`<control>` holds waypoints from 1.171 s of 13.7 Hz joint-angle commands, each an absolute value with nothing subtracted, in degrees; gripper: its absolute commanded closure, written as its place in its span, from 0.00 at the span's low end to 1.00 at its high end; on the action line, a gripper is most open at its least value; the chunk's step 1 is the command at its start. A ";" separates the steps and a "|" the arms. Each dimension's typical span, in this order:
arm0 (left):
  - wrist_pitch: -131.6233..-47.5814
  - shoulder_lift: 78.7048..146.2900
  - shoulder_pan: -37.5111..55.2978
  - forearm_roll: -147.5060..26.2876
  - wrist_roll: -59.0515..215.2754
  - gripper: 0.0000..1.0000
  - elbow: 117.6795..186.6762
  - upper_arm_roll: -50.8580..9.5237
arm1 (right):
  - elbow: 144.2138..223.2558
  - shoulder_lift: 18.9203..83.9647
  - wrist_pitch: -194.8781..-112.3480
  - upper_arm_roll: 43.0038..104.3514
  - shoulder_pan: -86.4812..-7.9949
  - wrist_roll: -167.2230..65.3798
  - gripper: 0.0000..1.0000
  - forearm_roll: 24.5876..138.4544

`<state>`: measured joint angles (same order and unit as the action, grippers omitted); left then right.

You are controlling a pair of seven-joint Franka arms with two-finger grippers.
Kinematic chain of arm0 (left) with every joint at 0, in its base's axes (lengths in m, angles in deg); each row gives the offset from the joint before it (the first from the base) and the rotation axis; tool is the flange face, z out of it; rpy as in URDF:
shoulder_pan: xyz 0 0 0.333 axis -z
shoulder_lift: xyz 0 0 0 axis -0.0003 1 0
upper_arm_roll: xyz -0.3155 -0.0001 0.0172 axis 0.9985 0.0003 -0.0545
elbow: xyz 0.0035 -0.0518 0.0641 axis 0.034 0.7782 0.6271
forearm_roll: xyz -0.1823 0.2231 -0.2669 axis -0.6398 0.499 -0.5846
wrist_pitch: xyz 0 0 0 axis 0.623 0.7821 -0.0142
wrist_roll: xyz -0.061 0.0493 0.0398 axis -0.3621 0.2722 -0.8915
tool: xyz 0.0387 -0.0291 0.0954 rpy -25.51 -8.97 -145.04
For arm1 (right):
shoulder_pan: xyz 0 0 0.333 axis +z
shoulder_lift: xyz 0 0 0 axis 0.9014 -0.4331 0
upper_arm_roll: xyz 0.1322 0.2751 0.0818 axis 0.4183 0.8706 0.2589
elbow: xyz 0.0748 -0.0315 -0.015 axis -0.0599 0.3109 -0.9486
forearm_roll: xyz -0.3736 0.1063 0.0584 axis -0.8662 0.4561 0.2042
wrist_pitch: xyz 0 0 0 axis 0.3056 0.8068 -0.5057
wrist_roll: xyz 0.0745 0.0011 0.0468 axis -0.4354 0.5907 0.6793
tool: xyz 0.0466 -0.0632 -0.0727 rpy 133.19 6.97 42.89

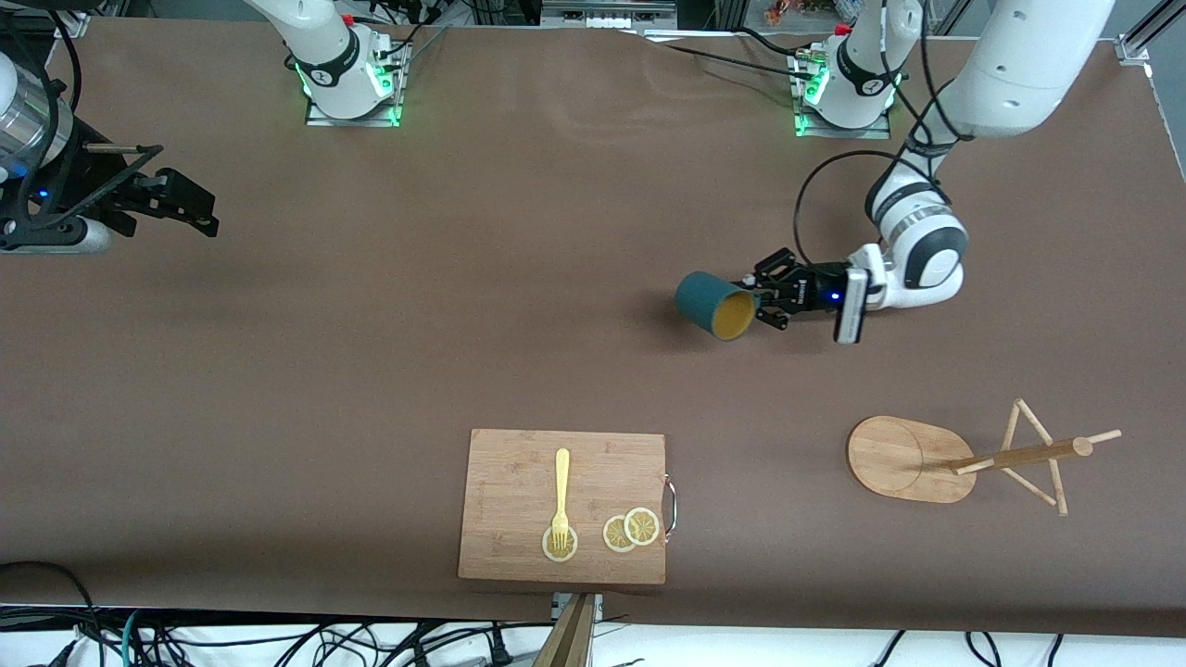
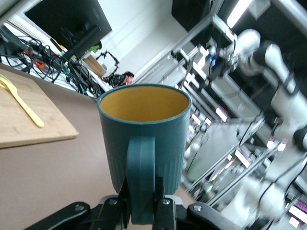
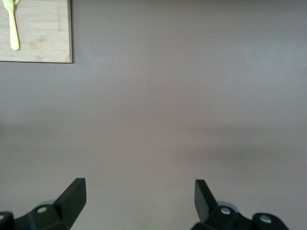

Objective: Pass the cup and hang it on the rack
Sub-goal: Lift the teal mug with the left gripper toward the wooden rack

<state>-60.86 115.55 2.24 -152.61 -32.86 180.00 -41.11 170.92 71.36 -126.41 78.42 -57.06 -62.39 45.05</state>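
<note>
Cup [image 1: 713, 305] in left hand [image 1: 765, 297] (by handle)

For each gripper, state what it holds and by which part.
The left gripper holds the cup by its loop handle. The right gripper is open and holds nothing.

Brown table [image 1: 389, 306] fringed with tangled cables [image 1: 278, 639].
</note>
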 commanded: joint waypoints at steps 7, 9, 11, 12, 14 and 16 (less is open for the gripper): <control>-49.00 112.10 -14.90 -153.13 -1.06 1.00 179.22 -41.98 | 170.05 71.22 -125.62 78.69 -57.22 -62.55 0.00 44.50; -47.42 112.89 -17.81 -153.13 6.67 1.00 176.06 -41.89 | 169.97 71.22 -125.62 78.69 -57.13 -62.37 0.00 44.50; -46.62 113.68 -20.27 -153.13 12.05 1.00 173.76 -41.81 | 169.97 71.22 -125.62 78.77 -57.22 -62.37 0.00 44.50; -46.27 114.47 -21.15 -153.13 12.68 1.00 173.15 -41.81 | 170.05 71.22 -125.62 78.69 -57.22 -62.37 0.00 44.50; -45.22 117.62 -22.30 -153.31 14.00 1.00 171.83 -41.63 | 170.05 71.22 -125.62 78.69 -57.13 -62.28 0.00 44.50; -44.69 119.30 -24.32 -153.31 16.71 1.00 170.51 -41.28 | 170.05 71.22 -125.62 78.69 -57.22 -62.28 0.00 44.50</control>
